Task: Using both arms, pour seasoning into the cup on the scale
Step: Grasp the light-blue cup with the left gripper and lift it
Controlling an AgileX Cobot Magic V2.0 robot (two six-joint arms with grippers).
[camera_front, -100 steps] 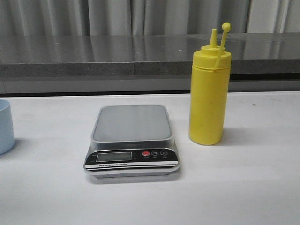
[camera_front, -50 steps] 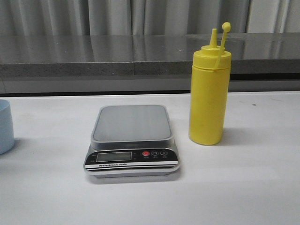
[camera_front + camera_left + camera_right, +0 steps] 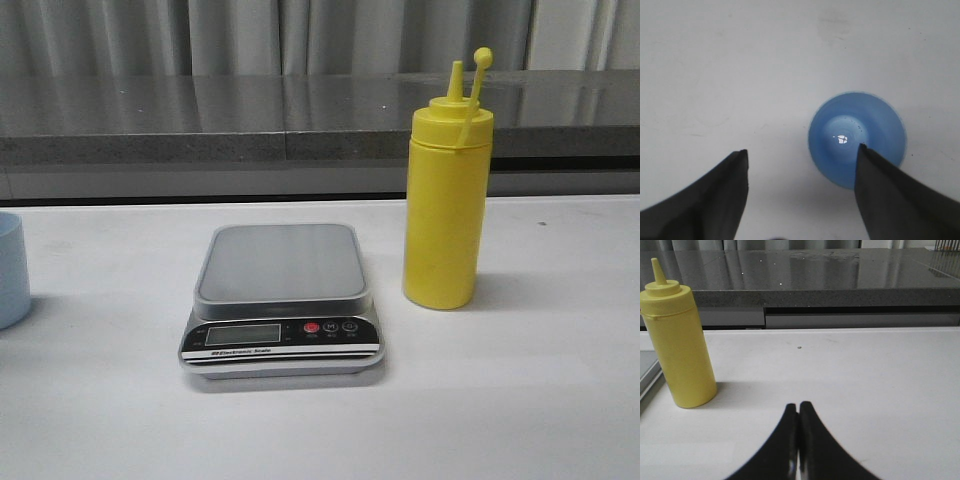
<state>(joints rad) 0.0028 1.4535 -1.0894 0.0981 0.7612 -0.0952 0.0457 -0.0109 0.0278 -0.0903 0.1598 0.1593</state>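
The front view sits low, facing forward across the tabletop, close to the scale and bottle. The left wrist view looks straight down, close over the cup, which the front view clips at its left edge. The right wrist view looks level across the tabletop, sharing the bottle with the front view.

Black, tapered tool fingers
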